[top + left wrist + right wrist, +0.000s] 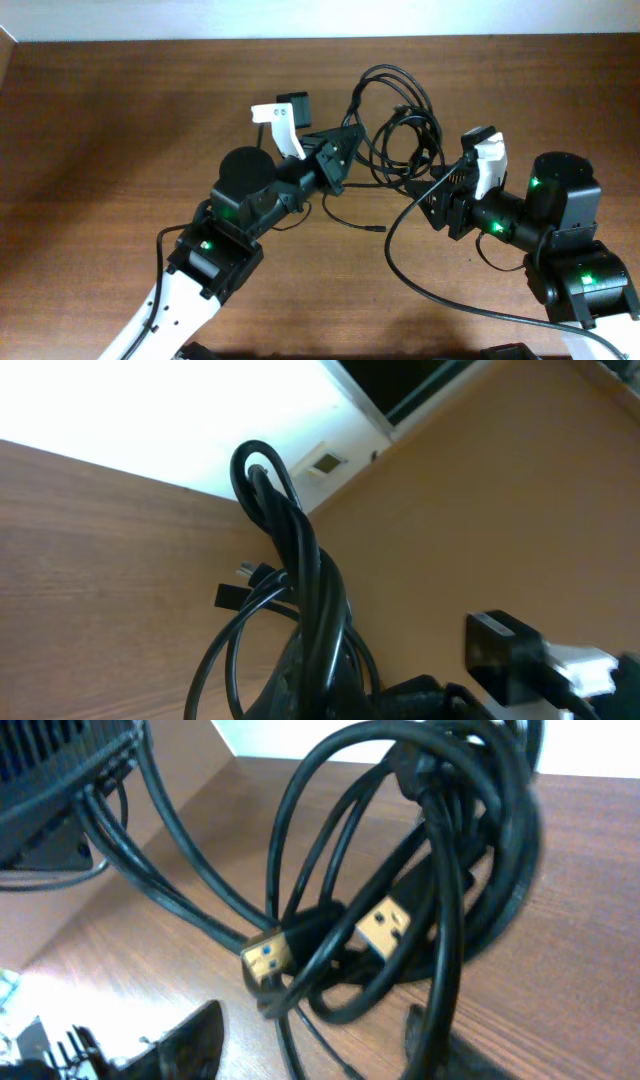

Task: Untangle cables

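Note:
The cables (pixel 397 128) are a tangled bundle of thin black cords over the back middle of the table. My left gripper (pixel 346 152) is at the bundle's left edge, shut on several strands. In the left wrist view the strands (pixel 300 550) rise out of the jaws (pixel 322 695) into a loop. My right gripper (pixel 438 188) is at the bundle's right edge. Its fingers (pixel 315 1045) are apart, with hanging loops (pixel 440 890) and two gold-tipped plugs (pixel 268 960) just ahead. One strand crosses in front of the right finger.
A loose thin cord end (pixel 372 228) hangs over the wooden table (pixel 100 150) between the arms. The right arm's thicker wire (pixel 400 262) curves across the front. The wall edge (pixel 300 38) runs along the back. The left arm (pixel 50 810) is close to the right gripper.

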Controlling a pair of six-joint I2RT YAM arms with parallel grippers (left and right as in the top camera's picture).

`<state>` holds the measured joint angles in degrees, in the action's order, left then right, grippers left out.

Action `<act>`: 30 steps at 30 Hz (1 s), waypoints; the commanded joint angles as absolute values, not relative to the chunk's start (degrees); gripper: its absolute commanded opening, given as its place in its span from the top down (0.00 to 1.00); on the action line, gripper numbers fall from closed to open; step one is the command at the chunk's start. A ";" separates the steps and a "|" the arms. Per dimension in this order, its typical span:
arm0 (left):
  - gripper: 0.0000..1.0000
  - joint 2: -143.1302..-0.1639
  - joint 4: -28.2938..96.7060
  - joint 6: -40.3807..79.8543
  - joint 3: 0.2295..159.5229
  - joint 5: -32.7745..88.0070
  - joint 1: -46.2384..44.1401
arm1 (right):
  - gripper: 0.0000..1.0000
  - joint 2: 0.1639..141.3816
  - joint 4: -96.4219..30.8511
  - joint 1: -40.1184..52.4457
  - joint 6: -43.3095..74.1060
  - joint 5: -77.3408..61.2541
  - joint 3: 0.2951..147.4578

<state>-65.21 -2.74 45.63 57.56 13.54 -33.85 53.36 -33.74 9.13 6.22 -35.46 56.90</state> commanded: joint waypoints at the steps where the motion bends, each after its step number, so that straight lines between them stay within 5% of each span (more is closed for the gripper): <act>1: 1.00 -64.60 -4.08 44.49 58.22 14.20 -34.87 | 0.56 53.41 -33.36 8.97 6.39 -36.67 57.98; 7: 1.00 -64.60 -4.29 44.49 58.22 15.51 -34.87 | 0.64 53.41 -32.86 8.97 6.39 -36.67 57.98; 15: 1.00 -64.60 -4.27 44.47 58.22 15.44 -34.87 | 0.96 53.41 -32.32 8.97 6.39 -36.67 57.98; 30: 1.00 -64.60 -4.27 44.47 58.22 16.29 -34.89 | 0.95 53.41 -32.38 8.97 6.39 -38.79 57.98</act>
<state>-65.21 -3.33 45.36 57.56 13.54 -34.65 53.36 -32.77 9.13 6.48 -37.08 56.90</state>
